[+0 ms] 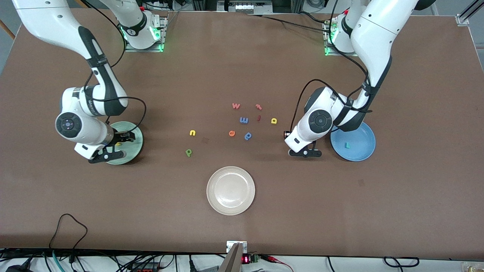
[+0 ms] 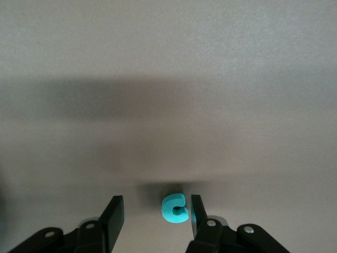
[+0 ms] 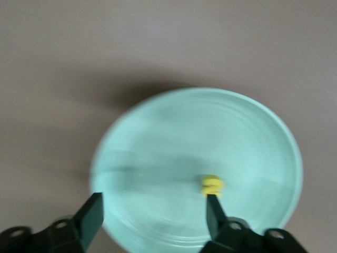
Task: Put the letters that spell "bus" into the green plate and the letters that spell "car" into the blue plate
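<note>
My right gripper (image 1: 115, 150) (image 3: 154, 203) hangs open over the green plate (image 1: 136, 145) (image 3: 174, 137). The yellow s (image 1: 118, 144) (image 3: 212, 186) lies in that plate, just off one fingertip. My left gripper (image 1: 307, 152) (image 2: 156, 203) is low over the table beside the blue plate (image 1: 359, 136), open. The teal c (image 2: 174, 207) lies between its fingers against one of them, with a gap to the other. The teal r (image 1: 346, 145) lies in the blue plate. On the table are the yellow u (image 1: 192, 132), the green b (image 1: 188, 152) and the yellow a (image 1: 274, 121).
Mid-table lie a pink w (image 1: 236, 105), a pink r-like letter (image 1: 258, 107), a blue m (image 1: 244, 120), a red i (image 1: 259, 118), an orange e (image 1: 231, 133) and a blue p (image 1: 248, 136). A white plate (image 1: 230, 190) sits nearer the front camera.
</note>
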Available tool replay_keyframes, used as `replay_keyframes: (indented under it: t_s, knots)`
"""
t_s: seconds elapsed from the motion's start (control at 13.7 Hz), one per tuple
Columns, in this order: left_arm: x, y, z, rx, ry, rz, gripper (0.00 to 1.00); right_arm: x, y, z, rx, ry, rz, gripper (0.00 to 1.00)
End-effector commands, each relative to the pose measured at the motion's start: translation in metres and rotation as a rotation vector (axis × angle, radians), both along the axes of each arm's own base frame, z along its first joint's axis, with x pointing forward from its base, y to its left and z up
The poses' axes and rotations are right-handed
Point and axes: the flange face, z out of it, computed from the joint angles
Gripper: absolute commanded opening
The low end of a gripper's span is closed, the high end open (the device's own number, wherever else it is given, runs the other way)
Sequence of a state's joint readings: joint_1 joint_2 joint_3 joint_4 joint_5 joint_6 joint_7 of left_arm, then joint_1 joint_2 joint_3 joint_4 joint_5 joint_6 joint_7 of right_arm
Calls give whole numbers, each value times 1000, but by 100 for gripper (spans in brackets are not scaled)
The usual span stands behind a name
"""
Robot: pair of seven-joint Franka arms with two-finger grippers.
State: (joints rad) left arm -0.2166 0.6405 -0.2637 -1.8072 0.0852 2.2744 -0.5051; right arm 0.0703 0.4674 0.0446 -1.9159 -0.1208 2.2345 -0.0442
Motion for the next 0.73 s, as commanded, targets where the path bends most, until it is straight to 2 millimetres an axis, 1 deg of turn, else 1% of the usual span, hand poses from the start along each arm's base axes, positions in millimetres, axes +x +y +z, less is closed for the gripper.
replay_keyframes:
  t_s: [0.0, 0.15, 0.22, 0.37, 0.51, 0.66]
  knots:
    - [-12, -20, -5, 16, 0, -9, 59, -14, 66, 7, -8, -17, -26, 89]
    - [-13, -21, -7, 19, 1, -15, 58, -25, 105, 5, 15, -15, -76, 84]
    - [-14, -21, -8, 20, 4, -16, 57, -30, 123, 4, 17, -17, -89, 80]
    - [-15, -19, -12, 23, 6, -15, 56, -46, 160, 3, 9, -18, -132, 74]
    - [-13, -15, -14, 24, 8, -14, 56, -64, 198, -2, 13, -26, -175, 62]
    - [-13, -15, -15, 23, 8, -16, 54, -80, 225, -14, 31, -62, -216, 62]
